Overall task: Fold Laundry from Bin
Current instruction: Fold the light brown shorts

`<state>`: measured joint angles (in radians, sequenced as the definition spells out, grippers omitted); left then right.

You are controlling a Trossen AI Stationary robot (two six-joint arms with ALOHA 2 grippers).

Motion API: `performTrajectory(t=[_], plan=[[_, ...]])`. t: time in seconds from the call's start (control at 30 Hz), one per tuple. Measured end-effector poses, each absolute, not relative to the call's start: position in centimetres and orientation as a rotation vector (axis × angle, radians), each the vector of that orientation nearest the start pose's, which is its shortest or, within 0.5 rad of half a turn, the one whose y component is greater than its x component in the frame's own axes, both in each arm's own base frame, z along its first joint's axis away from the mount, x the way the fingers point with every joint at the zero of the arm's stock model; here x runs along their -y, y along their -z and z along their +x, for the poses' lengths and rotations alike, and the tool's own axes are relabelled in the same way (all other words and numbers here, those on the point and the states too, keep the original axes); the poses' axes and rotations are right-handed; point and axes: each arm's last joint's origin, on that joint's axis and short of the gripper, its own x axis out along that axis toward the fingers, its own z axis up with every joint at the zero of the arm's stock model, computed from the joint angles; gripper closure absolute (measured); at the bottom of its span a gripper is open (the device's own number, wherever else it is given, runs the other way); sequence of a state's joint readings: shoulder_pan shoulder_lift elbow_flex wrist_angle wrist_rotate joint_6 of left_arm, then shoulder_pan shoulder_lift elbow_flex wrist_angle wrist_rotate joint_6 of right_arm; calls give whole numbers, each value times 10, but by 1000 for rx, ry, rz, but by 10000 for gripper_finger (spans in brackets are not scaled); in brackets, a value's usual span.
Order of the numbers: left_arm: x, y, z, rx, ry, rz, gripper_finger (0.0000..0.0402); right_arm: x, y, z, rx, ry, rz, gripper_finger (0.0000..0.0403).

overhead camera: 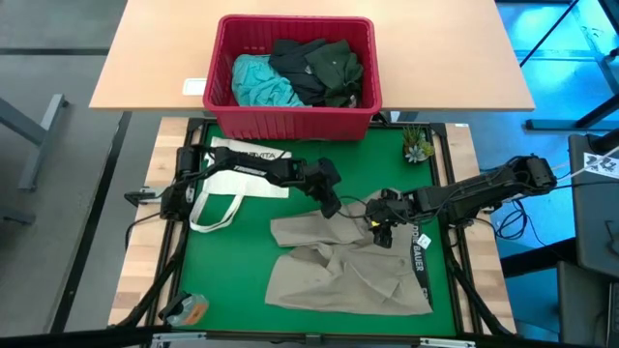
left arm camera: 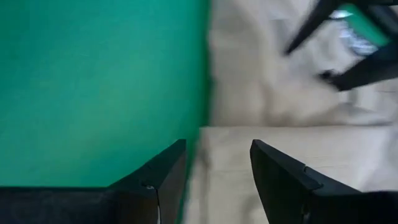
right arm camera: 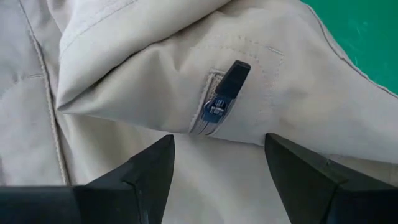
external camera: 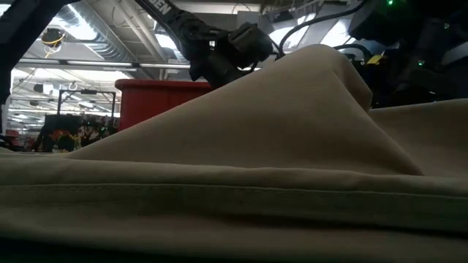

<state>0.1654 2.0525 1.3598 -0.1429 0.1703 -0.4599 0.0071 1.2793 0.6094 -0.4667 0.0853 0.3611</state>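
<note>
Both grippers hover over the khaki-tan cloth garment point(overhead camera: 348, 266) spread on the green table mat point(overhead camera: 232, 271). Left gripper point(overhead camera: 332, 205) hangs with its fingers parted and empty; below and just ahead of them lies the garment's straight edge, bare mat to one side. Right gripper point(overhead camera: 384, 232) is likewise spread wide and holds nothing; directly under it sits a raised fold with a stitched pocket and a small dark zipper pull point(right arm camera: 225, 90).

Beyond both grippers, at the table's far end, the red slotted plastic bin point(overhead camera: 290, 121) holds the light turquoise garment point(overhead camera: 256, 82) and the dark grey and dark green garments point(overhead camera: 319, 70) in a heap.

The khaki piece looks light, limp and fairly thick, so it will likely sag and crease wherever it is lifted, and a pinch on one layer may drag the layers beneath. Hemmed edges or corners seem the safer holds: the seam below the left fingers, and the fold's ridge under the right, clear of the zipper.
</note>
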Motion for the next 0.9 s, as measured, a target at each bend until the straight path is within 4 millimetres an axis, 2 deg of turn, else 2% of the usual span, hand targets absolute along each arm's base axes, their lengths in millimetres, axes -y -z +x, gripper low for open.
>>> performTrajectory(t=[0.2,0.43,0.9], plan=[[-66,-153,430,-808,-211,-559,227,1,-164,214,-1107,273,269,152],[-58,-127,436,-852,-161,-626,227,1,-164,214,-1107,273,269,152],[-53,-137,445,-750,21,-676,227,1,-164,214,-1107,273,269,152]])
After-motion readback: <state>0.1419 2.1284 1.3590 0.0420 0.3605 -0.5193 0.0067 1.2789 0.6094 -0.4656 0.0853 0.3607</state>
